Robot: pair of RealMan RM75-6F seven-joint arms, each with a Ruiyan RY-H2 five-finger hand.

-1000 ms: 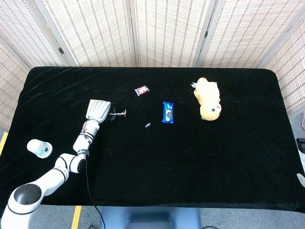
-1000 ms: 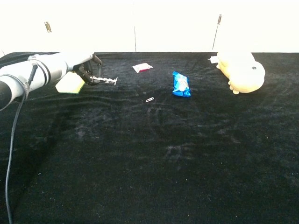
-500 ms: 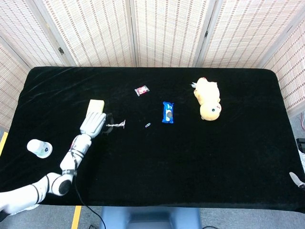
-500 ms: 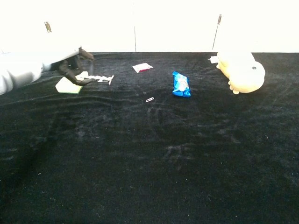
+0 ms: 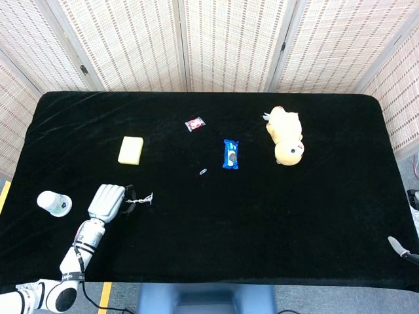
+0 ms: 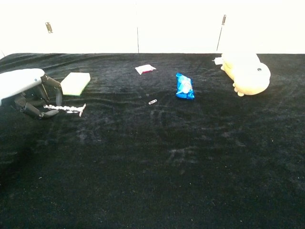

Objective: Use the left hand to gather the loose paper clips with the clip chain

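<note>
Our left hand (image 5: 107, 201) hovers low, palm down, fingers (image 6: 29, 108) curled and pinching the clip chain (image 6: 66, 109), which trails out beyond the fingertips; forearm extends back behind.

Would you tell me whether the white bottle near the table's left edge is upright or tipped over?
Upright: the head view shows the white bottle standing on the black table.

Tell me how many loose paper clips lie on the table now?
1. The loose paper clip lies left of the blue snack packet, apart from the clip chain. Others could be too small to see.

left robot hand (image 6: 28, 93) pinching clip chain (image 6: 66, 109), loose paper clip (image 6: 152, 101) apart
</note>
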